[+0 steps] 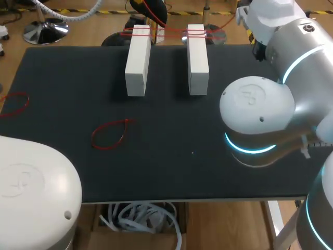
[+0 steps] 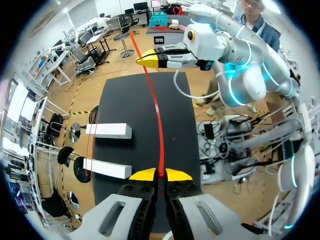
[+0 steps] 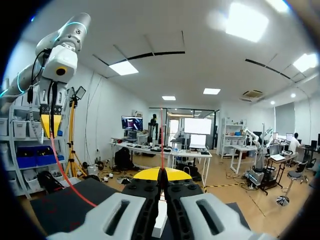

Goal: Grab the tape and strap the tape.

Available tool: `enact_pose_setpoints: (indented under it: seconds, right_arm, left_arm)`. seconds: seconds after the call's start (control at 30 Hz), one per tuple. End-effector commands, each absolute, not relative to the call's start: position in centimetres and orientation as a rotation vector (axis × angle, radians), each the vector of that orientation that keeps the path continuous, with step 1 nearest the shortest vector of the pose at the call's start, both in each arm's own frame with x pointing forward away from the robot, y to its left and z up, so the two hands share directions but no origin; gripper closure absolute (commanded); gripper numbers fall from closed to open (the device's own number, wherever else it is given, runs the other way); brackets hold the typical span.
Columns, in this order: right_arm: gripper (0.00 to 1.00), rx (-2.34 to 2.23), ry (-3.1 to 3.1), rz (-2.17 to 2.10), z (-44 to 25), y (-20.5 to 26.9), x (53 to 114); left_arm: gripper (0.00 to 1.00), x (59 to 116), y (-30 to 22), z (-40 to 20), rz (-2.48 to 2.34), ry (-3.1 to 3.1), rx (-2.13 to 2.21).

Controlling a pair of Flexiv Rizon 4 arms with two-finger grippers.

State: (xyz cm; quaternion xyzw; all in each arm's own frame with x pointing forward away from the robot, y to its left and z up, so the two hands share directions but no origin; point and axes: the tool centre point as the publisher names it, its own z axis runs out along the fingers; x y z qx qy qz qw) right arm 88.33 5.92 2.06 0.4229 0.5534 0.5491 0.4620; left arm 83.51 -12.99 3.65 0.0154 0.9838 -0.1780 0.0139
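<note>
A red plastic band (image 2: 159, 125) is held in a loose curve in the air between my two grippers, above the black table (image 1: 208, 166). My left gripper (image 2: 160, 174) is shut on one end. My right gripper (image 2: 150, 59) is shut on the other end, far ahead of it. In the right wrist view my right gripper (image 3: 161, 174) pinches the band, which runs (image 3: 70, 180) off to my left gripper (image 3: 50, 127). Two white blocks (image 1: 138, 60) (image 1: 197, 58) lie side by side at the table's far edge. Red bands (image 1: 169, 35) span their far ends.
A loose red band (image 1: 109, 134) lies on the table left of the middle, and another (image 1: 14, 103) lies at the left edge. My right arm's elbow (image 1: 255, 112) hangs over the table's right part.
</note>
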Motion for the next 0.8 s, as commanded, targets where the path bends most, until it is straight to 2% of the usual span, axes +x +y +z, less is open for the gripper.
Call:
enact_pose_setpoints:
  seconds: [0.03,0.8]
  right_arm:
    - [1.00,1.119,1.295,1.204,3.0,8.5,86.3]
    - [1.00,0.838,1.213,0.703,2.3,10.1,86.1]
  left_arm:
    - [1.00,83.5,-13.0,3.7,-0.549,3.064,0.046]
    - [1.00,83.5,-13.0,3.7,-0.549,3.064,0.046]
